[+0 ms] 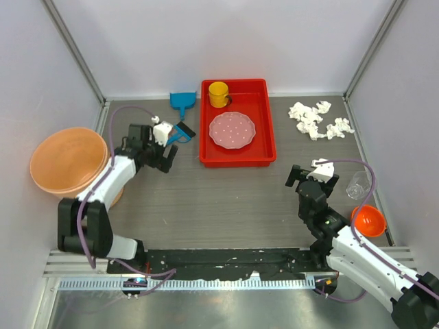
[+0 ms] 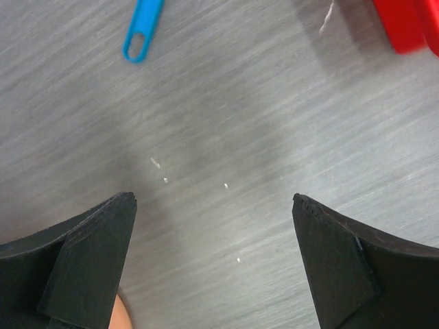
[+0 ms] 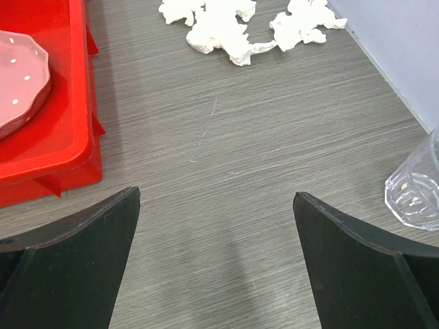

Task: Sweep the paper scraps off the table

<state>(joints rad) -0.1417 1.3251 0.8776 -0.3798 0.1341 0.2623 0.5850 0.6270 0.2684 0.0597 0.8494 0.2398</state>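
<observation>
By my judgement nothing is swept yet: the paper scraps [image 1: 319, 120] lie bunched at the table's [image 1: 226, 199] far right. The left hand [image 2: 212, 205] and right hand [image 3: 216, 199] both gape empty. The blue-handled brush [image 1: 182, 131] and dustpan [image 1: 182, 103] lie ungripped left of the red tray [image 1: 264, 156].

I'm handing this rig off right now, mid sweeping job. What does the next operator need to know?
Left gripper: open, empty, over the table, beside the blue brush.
Right gripper: open, empty, short of the paper scraps.
Scraps: one cluster in the far right corner; blue dustpan sits left of the red tray.
Done: nothing swept yet.
Left: take the brush, clear the scraps.
</observation>
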